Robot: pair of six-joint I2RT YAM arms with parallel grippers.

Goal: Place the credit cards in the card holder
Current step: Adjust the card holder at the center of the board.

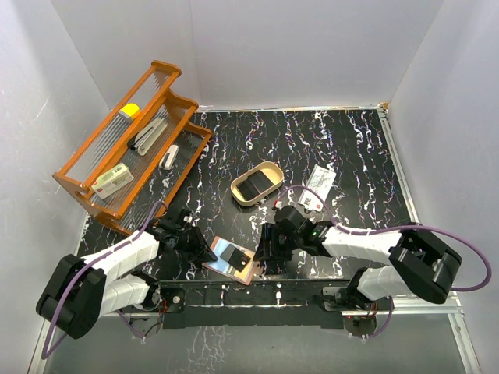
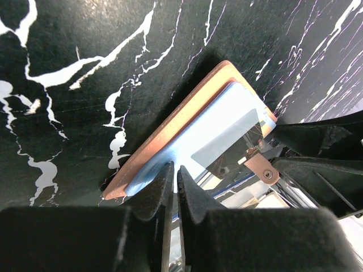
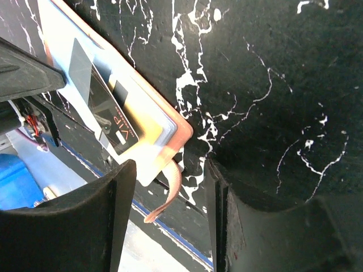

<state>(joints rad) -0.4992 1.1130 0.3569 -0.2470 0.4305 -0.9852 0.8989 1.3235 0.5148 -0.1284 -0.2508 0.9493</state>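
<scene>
Item, nearest the arm bases: small reddish-brown leather folding card holder (image 1: 230, 259), lying open and flat at the near edge of the black marble-patterned tabletop with white veining (image 1: 351, 148), between the two grippers. Its pale clear inner pockets face up, and an orange-and-dark card printed "VIP" (image 3: 122, 127) shows inside one of them. The little brown strap tab (image 3: 170, 192) hangs off the holder's edge. Left gripper (image 1: 204, 248): at the holder's left edge, fingers (image 2: 161, 190) drawn together with only a hairline slit between them, tips over the pale pocket edge (whether that edge is pinched cannot be told). Right gripper (image 1: 261, 251): at the holder's right edge, fingers standing well apart, holding nothing, the strap tab lying in the gap between them. Mid-table: tan oval tray with a metal rim (image 1: 269, 167), a dark flat rectangle inside. Just right of it, apart from the holder: white flat packet with red and dark print (image 1: 318, 187), flat on the tabletop. Far left: large orange wire rack (image 1: 78, 183), tilted against the wall, carrying a cream box with green print (image 1: 111, 181) and other small items too small to identify.
</scene>
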